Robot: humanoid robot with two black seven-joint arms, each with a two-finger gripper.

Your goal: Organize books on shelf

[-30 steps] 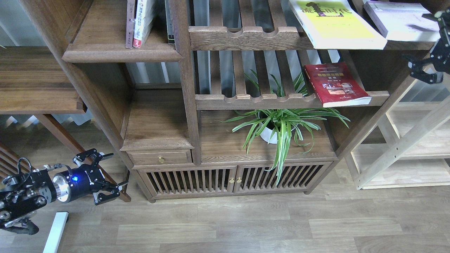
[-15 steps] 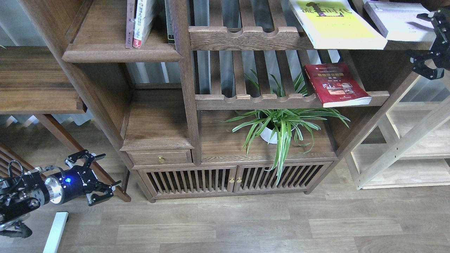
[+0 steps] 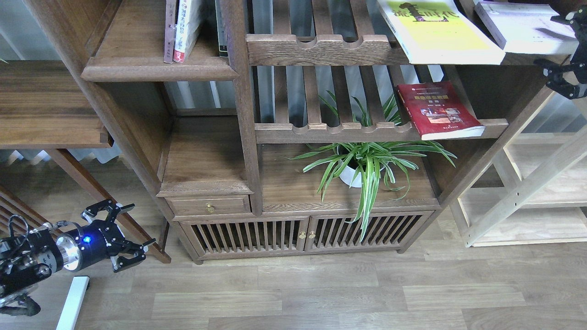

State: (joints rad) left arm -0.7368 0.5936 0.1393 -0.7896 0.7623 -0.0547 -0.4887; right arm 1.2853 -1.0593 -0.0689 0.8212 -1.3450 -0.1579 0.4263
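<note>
Books lie flat on slatted racks: lavender-white book (image 3: 523, 25), yellow-green book (image 3: 438, 32), red book (image 3: 438, 110); right gripper (image 3: 566, 55) spread open beside the lavender one, prob. reaching; left gripper (image 3: 120, 233) open, low; next: close on its edge, carry to dark shelf (image 3: 156, 71).

Yellow-green book (image 3: 438, 31), lavender book (image 3: 523, 26), red book (image 3: 438, 110) lie flat.

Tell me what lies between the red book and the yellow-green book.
In the head view, only slats and a dark open gap of the rack separate the yellow-green book above from the red book below. No other object sits there.
</note>
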